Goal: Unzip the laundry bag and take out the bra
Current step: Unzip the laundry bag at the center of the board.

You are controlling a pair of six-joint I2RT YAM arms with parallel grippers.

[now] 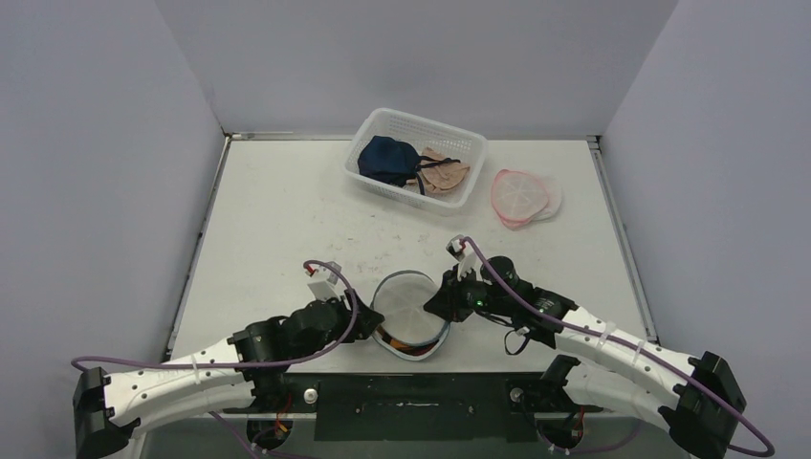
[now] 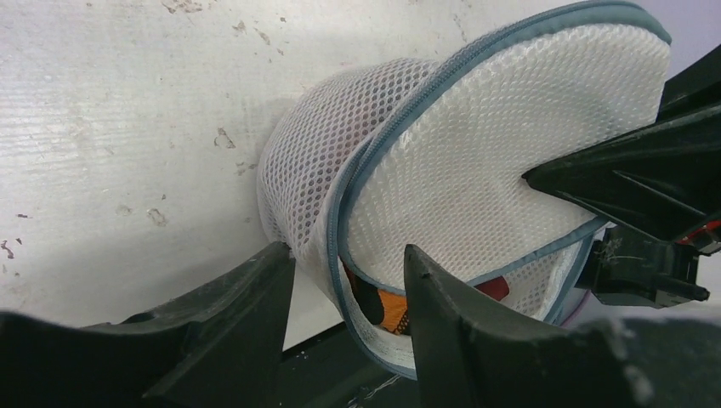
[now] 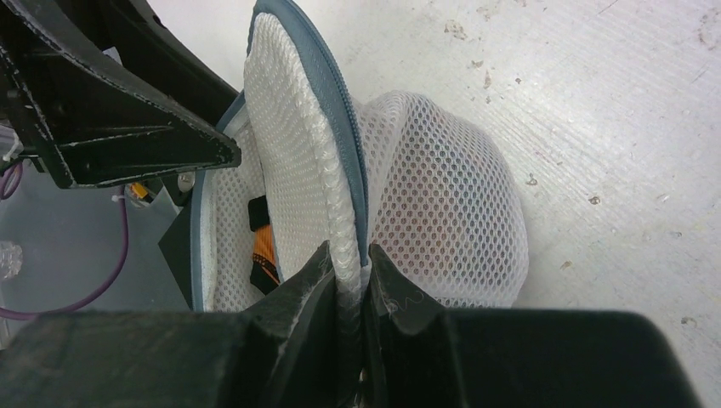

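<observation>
The laundry bag (image 1: 409,304) sits near; white basket (image 1: 426,119) beyond.

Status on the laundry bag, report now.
Right hand shut on laundry bag flap, flap raised. Left hand open, astride bag rim. Bag part unzipped, orange fabric inside. Nothing blocking.

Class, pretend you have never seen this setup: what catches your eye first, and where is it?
The white mesh laundry bag at the near edge of the table, its lid flap pinched by the right gripper while the left gripper straddles its gaping rim, orange fabric showing inside. Next, the white basket of clothes at the far side.
</observation>
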